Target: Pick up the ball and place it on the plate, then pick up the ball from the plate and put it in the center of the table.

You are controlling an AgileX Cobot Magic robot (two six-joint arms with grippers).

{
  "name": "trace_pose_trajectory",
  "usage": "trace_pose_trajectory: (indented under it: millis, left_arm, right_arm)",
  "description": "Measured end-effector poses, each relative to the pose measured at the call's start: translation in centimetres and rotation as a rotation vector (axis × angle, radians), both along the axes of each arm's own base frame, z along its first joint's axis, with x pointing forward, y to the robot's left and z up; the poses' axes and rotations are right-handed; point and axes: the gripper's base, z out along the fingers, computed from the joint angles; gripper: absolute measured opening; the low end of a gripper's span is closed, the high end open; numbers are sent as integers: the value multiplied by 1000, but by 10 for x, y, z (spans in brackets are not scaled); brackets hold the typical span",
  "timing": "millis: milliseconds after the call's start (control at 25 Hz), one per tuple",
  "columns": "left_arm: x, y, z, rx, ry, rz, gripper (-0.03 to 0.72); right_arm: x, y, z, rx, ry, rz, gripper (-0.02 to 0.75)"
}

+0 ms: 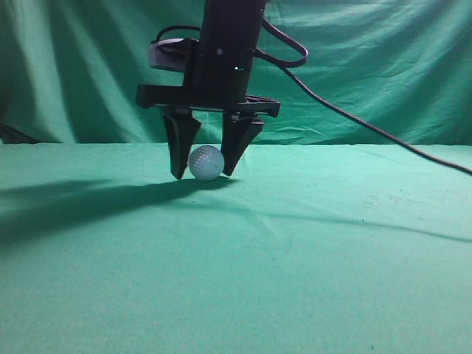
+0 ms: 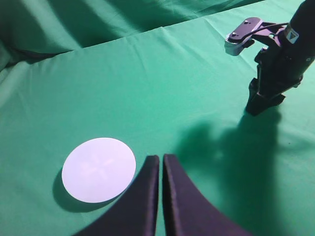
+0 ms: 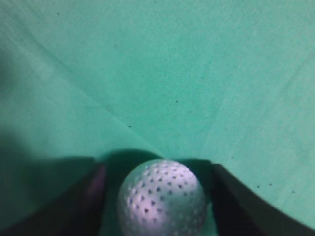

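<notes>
The white dimpled golf ball (image 1: 206,163) rests on the green table (image 1: 295,258). My right gripper (image 1: 205,174) points straight down with its two black fingers on either side of the ball, tips at the cloth. In the right wrist view the ball (image 3: 161,199) sits between the fingers with small gaps on both sides, so the right gripper (image 3: 157,196) is open around it. My left gripper (image 2: 160,160) is shut and empty, hovering just right of the round white plate (image 2: 98,169). The plate is out of the exterior view.
The right arm (image 2: 278,69) stands at the far right of the left wrist view, well away from the plate. A black cable (image 1: 369,125) trails from it to the right. A draped green curtain (image 1: 369,66) closes the back.
</notes>
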Motion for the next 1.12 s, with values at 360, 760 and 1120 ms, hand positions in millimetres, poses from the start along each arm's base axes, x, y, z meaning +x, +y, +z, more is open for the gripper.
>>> trace_pose_trajectory:
  millis: [360, 760, 1120]
  left_arm:
    - [0, 0, 0, -2, 0, 0, 0]
    - [-2, -7, 1, -48, 3, -67, 0]
    - [-15, -11, -20, -48, 9, -149, 0]
  right_arm:
    - [8, 3, 68, 8, -61, 7, 498]
    - [-48, -53, 257, 193, -400, -90, 0]
    - [-132, -117, 294, 202, -411, -90, 0]
